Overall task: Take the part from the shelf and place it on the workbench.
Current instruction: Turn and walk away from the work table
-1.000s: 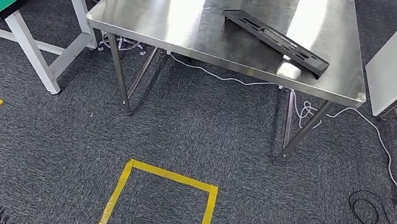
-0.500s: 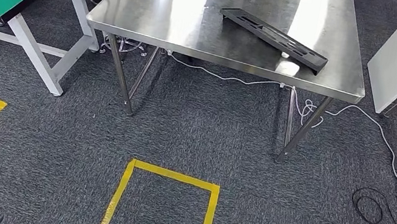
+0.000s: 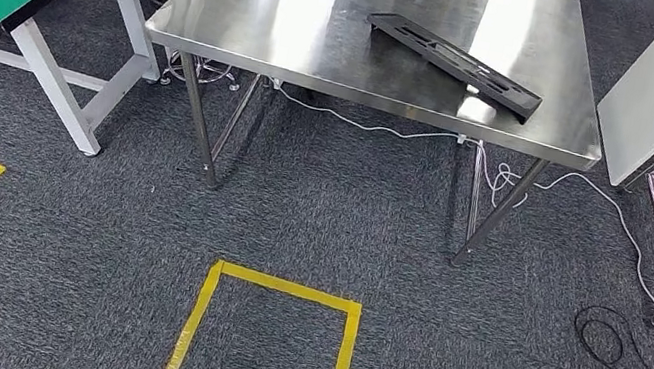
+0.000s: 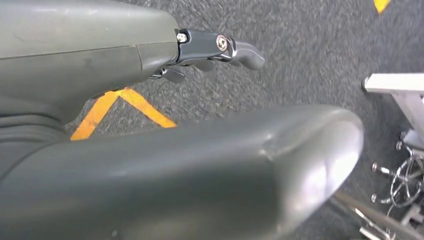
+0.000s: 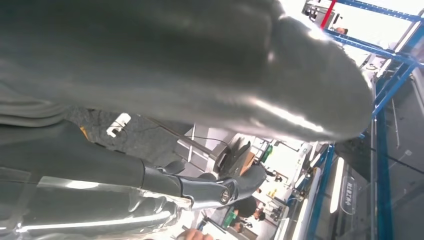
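grey speckled carpet with yellow tape squares (image 3: pixel 261 335) runs under a stainless steel surface (image 3: pixel 260 21), and the long flat black plastic part (image 3: pixel 454 64) already lies on that surface toward its right side, one end resting slightly raised.

from my seat i judge it light and stiff, a moulded strip with slots cut along its length, likely slick against the steel, so it could skate if nudged. i would take hold near the middle, fingers across the narrow width, to keep it from tipping.

left robot hand (image 4: pixel 215 47) hangs over the carpet holding nothing, dark fingers loosely extended. right robot hand (image 5: pixel 220 187) also carries nothing that i can see; whether it is spread or curled i cannot tell.
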### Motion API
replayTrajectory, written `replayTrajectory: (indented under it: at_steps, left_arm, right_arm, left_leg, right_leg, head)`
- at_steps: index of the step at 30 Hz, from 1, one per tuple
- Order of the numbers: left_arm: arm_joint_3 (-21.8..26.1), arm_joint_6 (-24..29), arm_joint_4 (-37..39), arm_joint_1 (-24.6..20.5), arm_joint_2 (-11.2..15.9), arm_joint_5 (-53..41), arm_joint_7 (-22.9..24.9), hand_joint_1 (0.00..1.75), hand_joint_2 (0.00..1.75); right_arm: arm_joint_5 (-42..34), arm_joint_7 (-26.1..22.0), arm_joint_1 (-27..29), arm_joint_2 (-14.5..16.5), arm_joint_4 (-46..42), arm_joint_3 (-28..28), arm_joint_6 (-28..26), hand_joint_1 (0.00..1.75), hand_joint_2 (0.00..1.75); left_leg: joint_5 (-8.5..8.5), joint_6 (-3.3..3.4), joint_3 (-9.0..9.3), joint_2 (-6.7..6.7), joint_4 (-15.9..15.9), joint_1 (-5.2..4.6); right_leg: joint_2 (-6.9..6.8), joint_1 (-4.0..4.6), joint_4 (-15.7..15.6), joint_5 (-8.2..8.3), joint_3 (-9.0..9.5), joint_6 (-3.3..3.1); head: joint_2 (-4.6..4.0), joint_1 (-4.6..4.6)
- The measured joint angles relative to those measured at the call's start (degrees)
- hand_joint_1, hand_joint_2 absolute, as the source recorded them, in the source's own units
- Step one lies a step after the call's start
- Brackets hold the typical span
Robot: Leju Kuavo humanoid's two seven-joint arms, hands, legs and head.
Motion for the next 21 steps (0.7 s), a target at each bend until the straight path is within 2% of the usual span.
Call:
replayTrajectory:
  at_steps: [1,3,4,5,6,7,8,10,11,12,14,15,16,17,19,20,21]
  left_arm:
    - [0.10,-0.03,-0.01,-0.04,-0.02,-0.14,0.01,0.00,0.00]
    - [0.23,-0.14,-0.01,-0.10,-0.04,-0.41,0.02,0.00,0.00]
    - [0.30,-0.22,-0.01,-0.09,-0.04,-0.54,0.04,0.00,0.00]
    - [0.35,-0.28,0.00,-0.08,-0.04,-0.64,0.05,0.00,0.00]
    - [0.37,-0.34,0.01,-0.06,-0.06,-0.70,0.07,0.00,0.00]
    - [0.38,-0.40,0.04,-0.06,-0.09,-0.74,0.09,0.00,0.00]
    - [0.38,-0.45,0.07,-0.07,-0.12,-0.76,0.10,0.00,0.00]
    - [0.39,-0.57,0.13,-0.10,-0.14,-0.81,0.05,0.00,0.00]
    - [0.39,-0.62,0.15,-0.12,-0.13,-0.83,0.01,0.00,0.00]
    - [0.40,-0.67,0.16,-0.15,-0.12,-0.86,-0.03,0.00,0.00]
    - [0.42,-0.68,0.16,-0.22,-0.04,-0.96,-0.07,0.00,0.00]
    - [0.43,-0.66,0.16,-0.23,-0.01,-1.04,-0.06,0.00,0.00]
    - [0.44,-0.62,0.16,-0.24,0.03,-1.11,-0.05,0.00,0.00]
    - [0.45,-0.57,0.17,-0.23,0.04,-1.16,-0.04,0.00,0.00]
    - [0.48,-0.51,0.26,-0.17,0.04,-1.24,-0.02,0.00,0.00]
    - [0.48,-0.50,0.33,-0.13,0.03,-1.26,-0.01,0.00,0.00]
    - [0.49,-0.50,0.39,-0.09,0.03,-1.28,0.00,0.00,0.00]
  right_arm:
    - [-0.01,0.00,-0.04,-0.01,0.01,0.00,0.01,0.00,0.00]
    - [-0.02,0.02,-0.08,-0.03,0.03,-0.01,0.02,0.00,0.00]
    - [-0.03,0.03,-0.08,-0.05,0.07,-0.03,0.02,0.00,0.00]
    - [-0.04,0.05,-0.07,-0.08,0.10,-0.04,0.02,0.00,0.00]
    - [-0.08,0.06,-0.07,-0.10,0.13,-0.06,0.02,0.00,0.00]
    - [-0.14,0.07,-0.07,-0.12,0.15,-0.07,0.02,0.00,0.00]
    - [-0.21,0.07,-0.07,-0.13,0.15,-0.07,0.01,0.00,0.00]
    - [-0.48,0.05,-0.06,-0.14,0.14,-0.07,-0.02,0.00,0.00]
    - [-0.61,0.05,-0.02,-0.14,0.13,-0.07,-0.03,0.00,0.00]
    - [-0.71,0.05,0.01,-0.15,0.13,-0.08,-0.04,0.00,0.00]
    - [-0.73,0.05,0.03,-0.13,0.13,-0.09,-0.06,0.00,0.00]
    - [-0.71,0.05,0.03,-0.11,0.13,-0.09,-0.06,0.00,0.00]
    - [-0.68,0.07,0.05,-0.08,0.12,-0.09,-0.07,0.00,0.00]
    - [-0.62,0.08,0.09,-0.04,0.11,-0.09,-0.07,0.00,0.00]
    - [-0.54,0.13,0.24,0.00,0.12,-0.10,-0.07,0.00,0.00]
    - [-0.51,0.16,0.30,0.01,0.13,-0.11,-0.07,0.00,0.00]
    - [-0.52,0.19,0.35,0.01,0.13,-0.11,-0.07,0.00,0.00]
  left_leg:
    - [0.39,0.51,-0.03,0.08,-0.45,0.02]
    - [0.82,1.10,-0.56,0.18,-0.59,-0.21]
    - [0.96,1.23,-0.83,0.19,-0.58,-0.37]
    - [1.12,1.30,-1.06,0.19,-0.56,-0.52]
    - [1.25,1.30,-1.20,0.16,-0.55,-0.66]
    - [1.36,1.24,-1.26,0.13,-0.54,-0.81]
    - [1.45,1.14,-1.27,0.10,-0.50,-0.93]
    - [1.46,0.78,-1.36,0.08,-0.15,-1.38]
    - [1.44,0.56,-1.42,0.09,0.01,-1.52]
    - [1.44,0.30,-1.47,0.10,0.13,-1.60]
    - [1.28,-0.23,-1.72,0.07,0.47,-1.34]
    - [0.49,-0.57,-2.15,0.04,1.41,-1.15]
    - [-1.02,-0.96,-2.98,0.00,3.40,-0.93]
    - [-3.21,-1.42,-4.31,-0.04,6.72,-0.65]
    - [-7.29,-2.22,-7.38,-0.04,14.71,-0.08]
    - [-8.11,-2.49,-8.22,-0.04,17.21,0.19]
    - [-7.72,-2.66,-8.00,-0.02,17.40,0.42]
  right_leg:
    - [-0.02,0.07,2.19,-1.34,-1.13,-0.16]
    - [-0.01,0.06,10.13,-5.21,-4.97,-0.74]
    - [-0.01,0.06,13.85,-6.60,-6.71,-0.79]
    - [-0.02,0.07,15.92,-7.17,-7.57,-0.64]
    - [-0.02,0.12,15.31,-6.65,-7.04,-0.34]
    - [-0.03,0.16,12.24,-5.38,-5.22,-0.05]
    - [-0.05,0.21,7.91,-3.90,-2.74,0.10]
    - [-0.07,0.44,0.37,-1.59,1.20,-0.31]
    - [-0.07,0.56,-1.26,-1.11,1.94,-0.68]
    - [-0.04,0.69,-1.86,-0.82,2.07,-1.05]
    - [-0.01,0.27,-1.98,-0.34,2.16,-1.73]
    - [-0.03,-0.01,-2.05,-0.06,2.24,-2.16]
    - [-0.05,-0.31,-2.11,0.20,2.30,-2.52]
    - [-0.07,-0.36,-2.10,0.35,2.31,-2.75]
    - [-0.10,-0.29,-2.06,0.46,2.09,-2.85]
    - [-0.10,-0.26,-2.04,0.47,2.06,-2.83]
    - [-0.08,-0.25,-2.01,0.47,2.09,-2.81]
  head:
    - [0.00,0.11]
    - [0.00,0.28]
    - [0.00,0.36]
    - [0.00,0.38]
    - [0.00,0.44]
    - [0.00,0.47]
    - [0.00,0.50]
    - [0.00,0.46]
    - [0.00,0.41]
    - [0.00,0.34]
    - [0.00,0.34]
    - [0.00,0.28]
    - [0.00,0.18]
    - [0.00,0.07]
    - [0.00,-0.07]
    - [0.00,-0.07]
    - [0.00,-0.07]
